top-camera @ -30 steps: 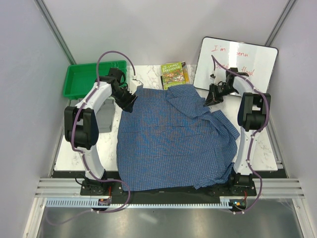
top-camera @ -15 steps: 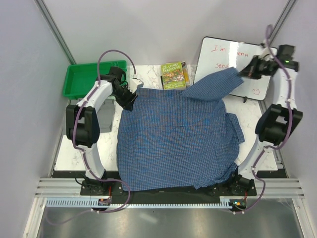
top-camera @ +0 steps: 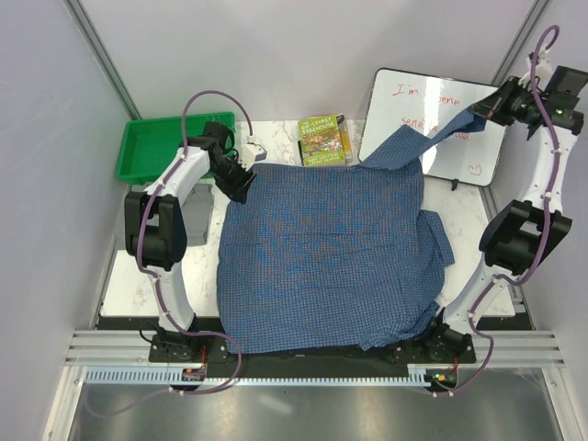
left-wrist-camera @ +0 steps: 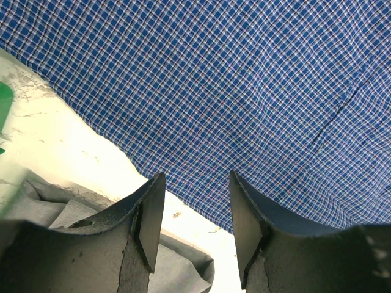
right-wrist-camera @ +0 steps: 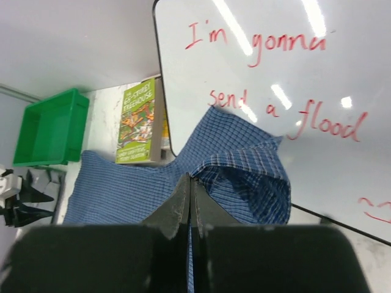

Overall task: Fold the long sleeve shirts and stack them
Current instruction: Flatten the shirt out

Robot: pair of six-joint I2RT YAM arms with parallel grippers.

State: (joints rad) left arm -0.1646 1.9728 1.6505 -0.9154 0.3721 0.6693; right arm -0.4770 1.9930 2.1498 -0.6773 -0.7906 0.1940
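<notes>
**Sleeve stretched out, no real fold yet**

Looked like the flattening-out step on the blue shirt point(top-camera: 322, 257), not the folding proper. Lay spread over most of the table point(top-camera: 138, 276), hanging a bit off the near edge.

Had the right gripper point(top-camera: 482, 110) pinched tight on the end of one sleeve point(top-camera: 432, 138), hoisted high at the far right in front of the whiteboard point(top-camera: 413, 96). Ran as a taut strip from the shirt's far-right shoulder up to those fingertips.

Had the left gripper point(top-camera: 241, 179) parked at the shirt's far-left corner, fingers point(left-wrist-camera: 149, 220) spread apart just over the cloth edge and gripping nothing. Wasn't touching the fabric, just hovering.

Spotted the grey shirt point(top-camera: 197, 220) folded flat just left of the blue one, near the green tray point(top-camera: 129, 152), in neither gripper.

Probably called next for bringing that sleeve down and across the body without dragging the rest, maybe with the left side pinning its corner. Early days, by the look of it: other sleeve, folds and stacking not yet done.
</notes>
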